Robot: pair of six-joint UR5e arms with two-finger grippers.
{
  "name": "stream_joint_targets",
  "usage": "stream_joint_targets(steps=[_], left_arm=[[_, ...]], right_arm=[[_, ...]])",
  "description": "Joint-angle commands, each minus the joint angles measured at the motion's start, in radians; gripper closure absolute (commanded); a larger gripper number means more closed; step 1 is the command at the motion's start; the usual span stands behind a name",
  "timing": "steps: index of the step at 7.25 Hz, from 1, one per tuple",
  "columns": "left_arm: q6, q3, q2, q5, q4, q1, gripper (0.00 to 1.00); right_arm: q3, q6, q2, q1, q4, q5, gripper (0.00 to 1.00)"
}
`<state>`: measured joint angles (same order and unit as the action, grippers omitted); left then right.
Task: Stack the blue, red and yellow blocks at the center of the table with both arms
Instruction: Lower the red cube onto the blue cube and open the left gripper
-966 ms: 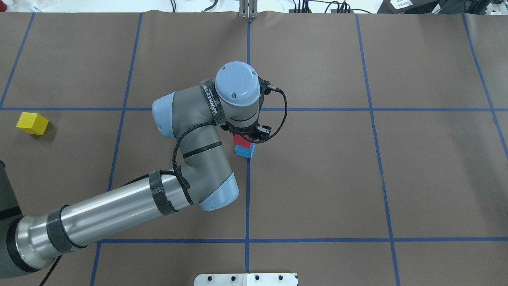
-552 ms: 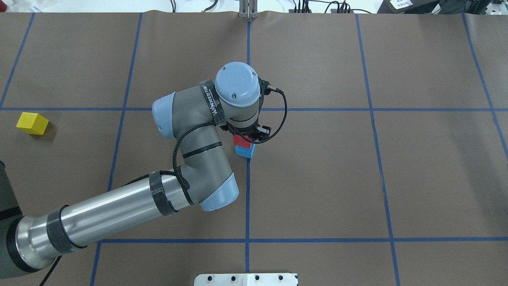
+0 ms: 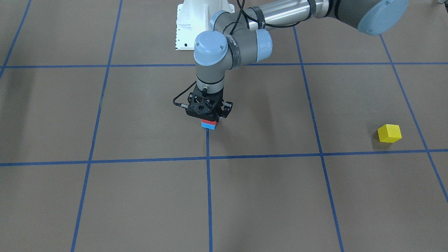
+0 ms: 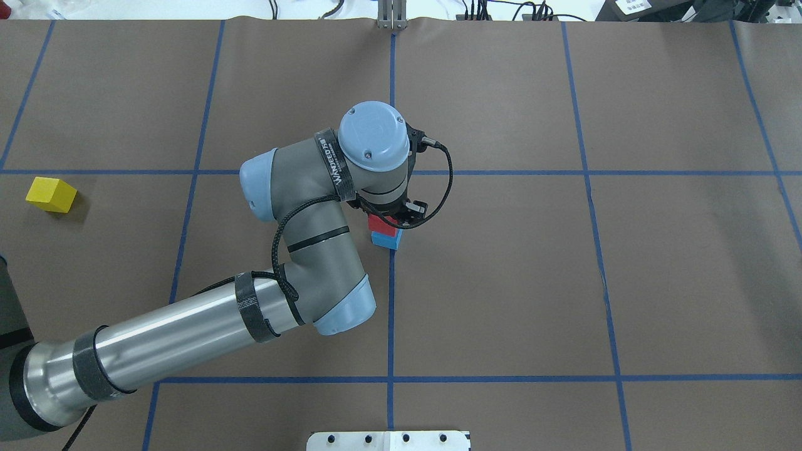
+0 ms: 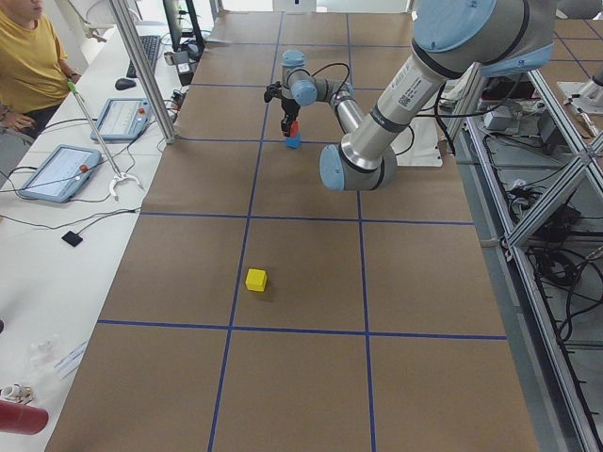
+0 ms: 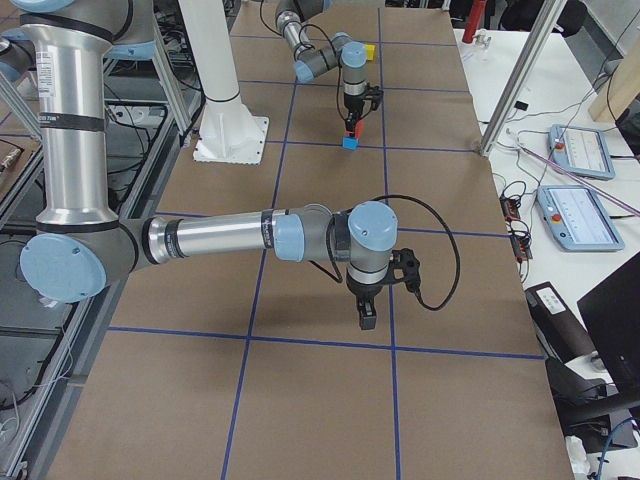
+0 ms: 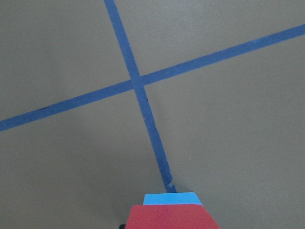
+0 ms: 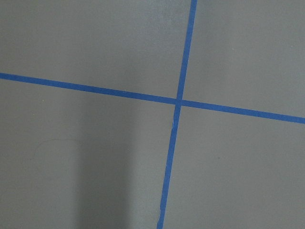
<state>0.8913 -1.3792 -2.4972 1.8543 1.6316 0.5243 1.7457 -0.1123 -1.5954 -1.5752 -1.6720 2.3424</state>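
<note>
Red block (image 4: 380, 224) atop blue block (image 4: 386, 239) | left gripper (image 3: 209, 120) at red, clenched on it | may drag red off if withdrawn unreleased

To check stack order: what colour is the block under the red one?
The bottom block is blue; overhead exterior shows it best.

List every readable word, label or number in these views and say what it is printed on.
"WAN…": white print on the black strap around the wrist of the left arm; the remaining letters are blurred.
White paper label at the overhead view's top right: too small to read.
Nothing else is legible.
</note>
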Motion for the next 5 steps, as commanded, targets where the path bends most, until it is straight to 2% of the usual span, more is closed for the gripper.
stream_joint_targets(steps=[1, 2, 4, 5], left_arm=[[0.0, 0.0, 0.018, -0.001, 0.037, -0.004, 0.36], [0.003, 0.0, 0.018, -0.001, 0.04, -0.004, 0.29], [0.012, -0.023, 0.018, 0.0, 0.037, -0.003, 0.01], [0.014, -0.061, 0.018, 0.008, 0.025, 0.011, 0.01]], right_arm=[[0.0, 0.0, 0.0, 0.001, 0.0, 0.0, 0.0], [0.0, 0.0, 0.0, 0.0, 0.0, 0.0, 0.0], [0.0, 0.0, 0.003, 0.001, 0.0, 0.002, 0.0], [0.0, 0.0, 0.005, 0.001, 0.0, 0.002, 0.0]])
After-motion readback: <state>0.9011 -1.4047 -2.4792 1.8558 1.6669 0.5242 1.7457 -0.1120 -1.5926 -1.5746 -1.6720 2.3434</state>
